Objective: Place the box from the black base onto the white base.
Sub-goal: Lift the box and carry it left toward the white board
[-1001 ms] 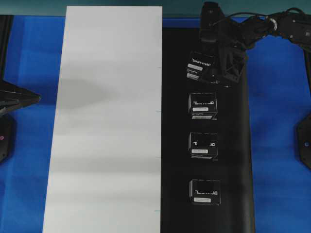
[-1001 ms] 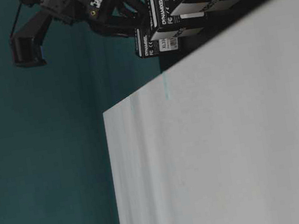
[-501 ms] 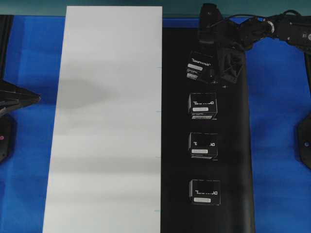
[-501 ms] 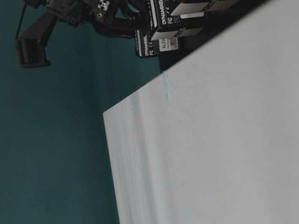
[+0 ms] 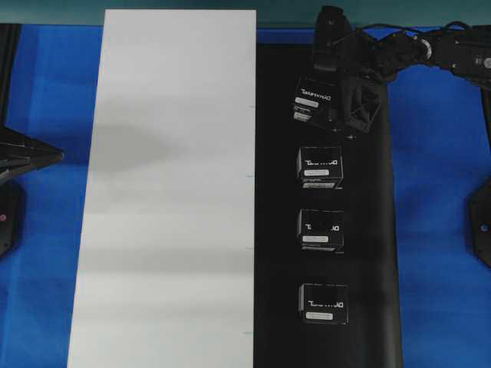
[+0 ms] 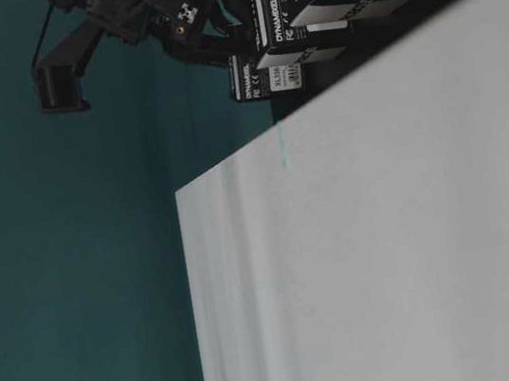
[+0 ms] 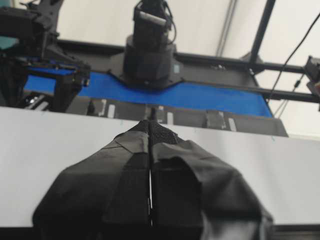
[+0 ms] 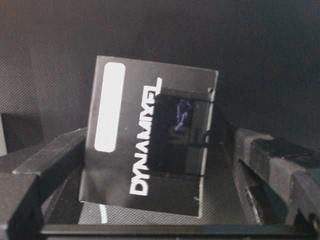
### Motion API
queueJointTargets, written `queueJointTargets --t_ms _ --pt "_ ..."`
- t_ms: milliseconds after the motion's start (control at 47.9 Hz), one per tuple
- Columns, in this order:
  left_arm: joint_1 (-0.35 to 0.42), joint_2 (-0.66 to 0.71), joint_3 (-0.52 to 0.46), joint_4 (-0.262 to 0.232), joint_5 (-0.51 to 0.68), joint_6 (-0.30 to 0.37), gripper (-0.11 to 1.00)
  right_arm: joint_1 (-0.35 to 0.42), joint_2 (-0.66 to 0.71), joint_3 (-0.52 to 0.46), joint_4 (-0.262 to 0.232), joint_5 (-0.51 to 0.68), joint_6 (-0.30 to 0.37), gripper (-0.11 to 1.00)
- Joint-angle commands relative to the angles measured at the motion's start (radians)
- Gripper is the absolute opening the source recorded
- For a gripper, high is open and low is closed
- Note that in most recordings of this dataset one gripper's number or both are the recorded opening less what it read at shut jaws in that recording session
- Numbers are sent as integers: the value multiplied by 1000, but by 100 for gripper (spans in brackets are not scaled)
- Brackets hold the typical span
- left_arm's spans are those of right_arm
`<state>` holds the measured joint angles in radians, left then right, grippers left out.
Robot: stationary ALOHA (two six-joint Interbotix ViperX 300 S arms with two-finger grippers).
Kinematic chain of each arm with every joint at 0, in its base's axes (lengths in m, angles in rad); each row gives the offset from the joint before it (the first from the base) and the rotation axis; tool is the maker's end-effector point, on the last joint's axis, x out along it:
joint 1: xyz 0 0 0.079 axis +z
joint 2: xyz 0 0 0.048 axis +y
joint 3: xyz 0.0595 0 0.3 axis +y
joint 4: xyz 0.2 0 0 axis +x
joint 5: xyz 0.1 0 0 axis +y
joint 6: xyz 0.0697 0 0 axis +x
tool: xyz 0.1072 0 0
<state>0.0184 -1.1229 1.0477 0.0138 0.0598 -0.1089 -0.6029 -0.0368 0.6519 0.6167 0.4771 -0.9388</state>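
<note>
The box (image 5: 315, 100) is the farthest of several look-alike black cartons in a row on the black base (image 5: 276, 230). It sits slightly turned. My right gripper (image 5: 337, 103) is around it. In the right wrist view the box (image 8: 150, 145) lies between the fingers (image 8: 60, 155), but the right gripper (image 8: 152, 132) is wide open and not gripping it. The table-level view shows the box (image 6: 261, 76) beside the gripper (image 6: 199, 41). The white base (image 5: 169, 192) lies left of the black one and is bare. My left gripper (image 5: 57, 155) is shut and empty, and also shows in the left wrist view (image 7: 150, 125).
Three more boxes stand on the black base, one (image 5: 319, 165) just in front of the box at my right gripper, then a second (image 5: 321, 230) and a third (image 5: 323, 303). Blue table surface (image 5: 437, 230) surrounds both bases.
My right arm has moved a little to the left. The box between its fingers has shifted slightly with it. The left arm has not moved.
</note>
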Motion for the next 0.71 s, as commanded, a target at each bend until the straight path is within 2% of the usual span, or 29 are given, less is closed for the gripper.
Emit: queueJointTargets --t_ms 0,271,688 --pt "5 11 -11 2 -5 -2 -6 15 3 0 5 8 -2 93" --pt "3 11 -11 2 -3 -2 -6 28 -48 20 5 54 -5 61" --pt "3 11 -8 2 21 0 -6 28 -213 11 -8 86 -6 59"
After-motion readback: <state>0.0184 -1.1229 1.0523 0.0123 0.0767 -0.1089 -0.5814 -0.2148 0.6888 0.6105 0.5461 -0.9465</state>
